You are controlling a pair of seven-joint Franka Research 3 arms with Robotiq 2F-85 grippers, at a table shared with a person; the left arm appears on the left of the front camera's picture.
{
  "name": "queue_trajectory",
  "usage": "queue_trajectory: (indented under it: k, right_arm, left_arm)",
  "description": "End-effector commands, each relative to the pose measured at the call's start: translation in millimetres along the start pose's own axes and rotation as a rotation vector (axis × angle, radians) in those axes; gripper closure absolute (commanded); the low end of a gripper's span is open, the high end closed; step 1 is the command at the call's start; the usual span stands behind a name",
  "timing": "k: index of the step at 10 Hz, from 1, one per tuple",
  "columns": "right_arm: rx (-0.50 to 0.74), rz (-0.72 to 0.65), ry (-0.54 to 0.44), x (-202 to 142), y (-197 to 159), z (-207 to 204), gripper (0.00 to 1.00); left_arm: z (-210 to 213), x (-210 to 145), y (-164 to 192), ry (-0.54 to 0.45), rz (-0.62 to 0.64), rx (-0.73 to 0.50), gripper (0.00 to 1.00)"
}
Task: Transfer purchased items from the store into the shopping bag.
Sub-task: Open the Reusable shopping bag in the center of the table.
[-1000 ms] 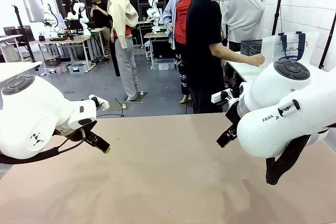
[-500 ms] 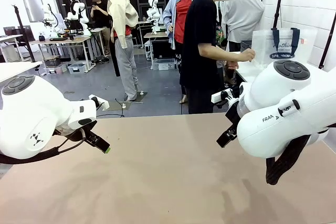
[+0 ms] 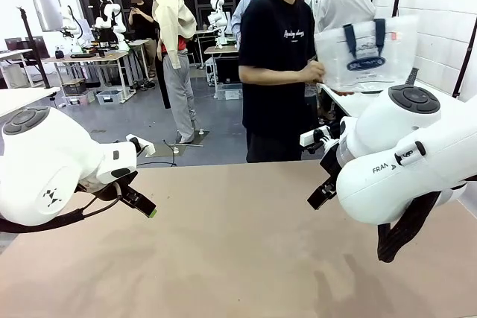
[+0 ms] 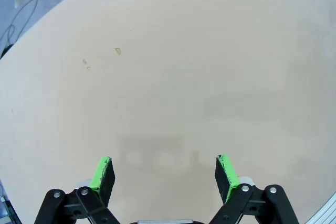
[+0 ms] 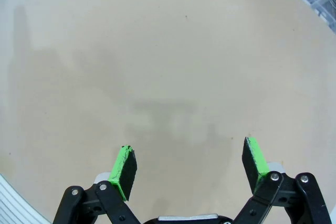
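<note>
Nearest, the left gripper (image 4: 165,169) and the right gripper (image 5: 191,163) both hang over the bare table (image 3: 223,258), each with its jaws spread wide and holding nothing. Beyond the far edge a person (image 3: 276,50) stands and holds the bag (image 3: 365,53) up in one hand (image 3: 314,72) (it looks empty, though the clear plastic is hard to read from here). I judge the task not begun: the bag is not yet set down, and all the packing is left to do.
</note>
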State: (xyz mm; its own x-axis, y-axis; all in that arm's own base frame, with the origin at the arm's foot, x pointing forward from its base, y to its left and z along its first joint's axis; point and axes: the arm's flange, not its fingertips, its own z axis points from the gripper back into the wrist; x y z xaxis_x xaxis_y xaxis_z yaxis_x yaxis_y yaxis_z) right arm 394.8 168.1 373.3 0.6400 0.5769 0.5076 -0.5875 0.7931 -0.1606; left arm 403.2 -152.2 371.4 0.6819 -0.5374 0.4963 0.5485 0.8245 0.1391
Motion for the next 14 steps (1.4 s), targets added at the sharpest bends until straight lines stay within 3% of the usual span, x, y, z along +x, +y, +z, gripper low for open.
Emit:
queue_trajectory:
  k: [1, 14]
  right_arm:
    - [0.0, -0.001, 0.0, 0.0, -0.1, 0.0, 0.0]
    - [0.0, -0.001, 0.0, 0.0, -0.1, 0.0, 0.0]
  left_arm:
    - [0.0, -0.3, 1.1, 0.0, 0.002, 0.001, 0.0]
    - [0.0, -0.3, 1.1, 0.0, 0.002, 0.001, 0.0]
